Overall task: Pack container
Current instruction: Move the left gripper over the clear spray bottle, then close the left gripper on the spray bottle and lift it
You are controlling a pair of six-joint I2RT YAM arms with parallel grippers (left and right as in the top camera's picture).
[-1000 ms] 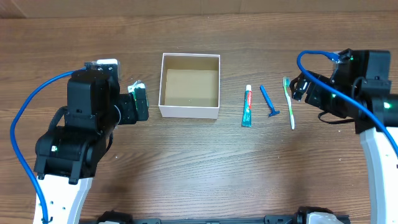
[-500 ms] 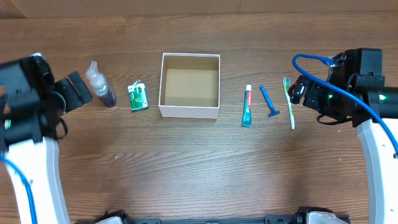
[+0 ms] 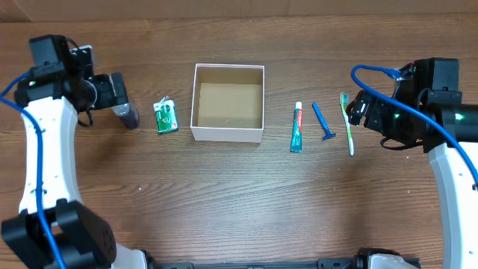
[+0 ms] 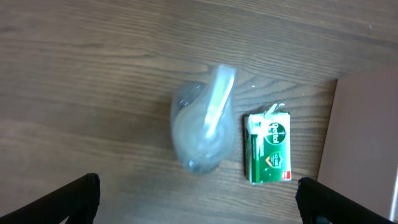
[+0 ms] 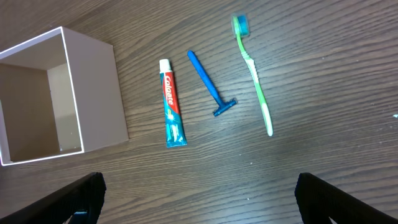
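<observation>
The container [image 3: 227, 135], a white-walled square box with a brown inside, stands open and empty at mid-table; it also shows in the right wrist view [image 5: 93, 93]. A clear spray bottle [image 3: 130, 116] and a green packet [image 3: 165, 117] lie to its left. My left gripper [image 3: 113, 91] hovers open above the bottle [image 4: 202, 127], with the packet [image 4: 270, 148] beside it. A toothpaste tube [image 3: 297, 128], a blue razor [image 3: 323, 122] and a green toothbrush [image 3: 347, 123] lie to the right of the container. My right gripper [image 3: 358, 107] is open and empty, above the table near them.
In the right wrist view the toothpaste tube [image 5: 171, 102], razor [image 5: 210, 84] and toothbrush [image 5: 254, 74] lie side by side, apart from each other. The container's wall [image 4: 367, 124] edges the left wrist view. Blue cables loop over both arms.
My left arm swung away from beside the container to the far left, then came back over the spray bottle. The right arm has barely moved. No object has shifted.
</observation>
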